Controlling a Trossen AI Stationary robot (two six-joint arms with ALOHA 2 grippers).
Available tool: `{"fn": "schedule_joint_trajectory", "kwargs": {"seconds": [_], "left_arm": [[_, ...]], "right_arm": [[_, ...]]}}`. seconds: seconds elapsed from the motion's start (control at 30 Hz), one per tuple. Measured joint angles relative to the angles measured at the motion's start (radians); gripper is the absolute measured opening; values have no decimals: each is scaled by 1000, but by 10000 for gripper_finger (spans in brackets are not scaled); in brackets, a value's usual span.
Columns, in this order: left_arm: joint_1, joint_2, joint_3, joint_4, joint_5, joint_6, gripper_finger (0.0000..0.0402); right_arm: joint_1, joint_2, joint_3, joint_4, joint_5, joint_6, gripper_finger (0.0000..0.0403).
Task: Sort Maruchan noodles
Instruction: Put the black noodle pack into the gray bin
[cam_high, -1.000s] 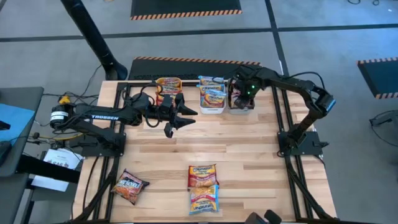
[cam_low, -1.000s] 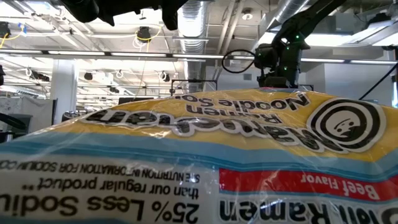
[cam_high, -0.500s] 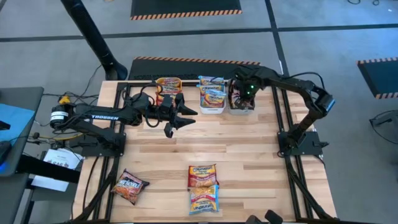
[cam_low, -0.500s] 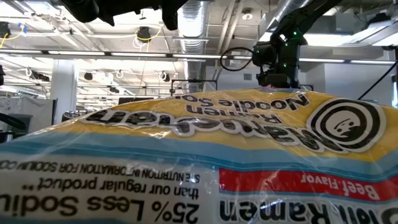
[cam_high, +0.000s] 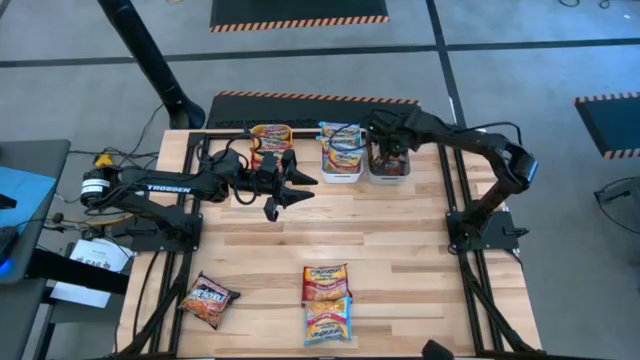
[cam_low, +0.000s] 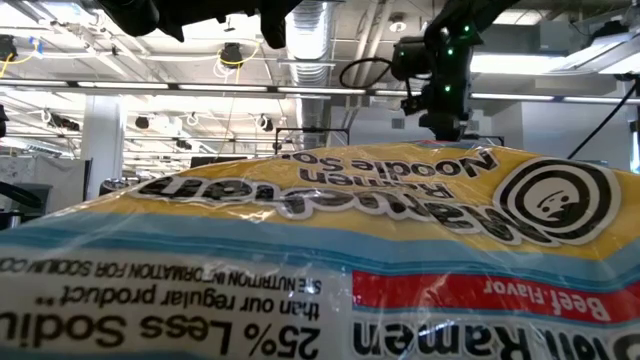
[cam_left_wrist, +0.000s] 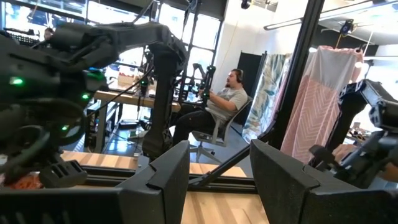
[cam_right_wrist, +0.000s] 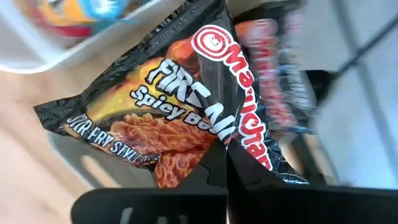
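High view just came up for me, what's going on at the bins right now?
The right claw is shut on a dark Fire Spicy Beef packet over the grey bin at the table's far edge. The left claw hangs open above the table, near the orange bin, holding nothing. Three packets are not yet sorted: a dark one and two orange-yellow ones at the near edge.

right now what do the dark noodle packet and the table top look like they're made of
The dark noodle packet looks like thin glossy printed plastic film: it is creased and crinkled, with shiny highlights and a sealed edge. The table top looks like pale wood planks with a smooth, low-sheen finish: parallel board seams show; any coating is unclear.
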Motion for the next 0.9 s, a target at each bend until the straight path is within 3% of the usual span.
{"fn": "schedule_joint_trajectory", "kwargs": {"seconds": [0.43, 0.8, 0.9], "left_arm": [[0, 0, 0, 0, 2, 0, 158], [0, 0, 0, 0, 3, 0, 158], [0, 0, 0, 0, 2, 0, 158]], "right_arm": [[170, -11, -76, -4, 364, 118, 3], [172, -11, -178, 122, 359, 151, 4], [149, -11, -178, 127, 305, 151, 10]]}}
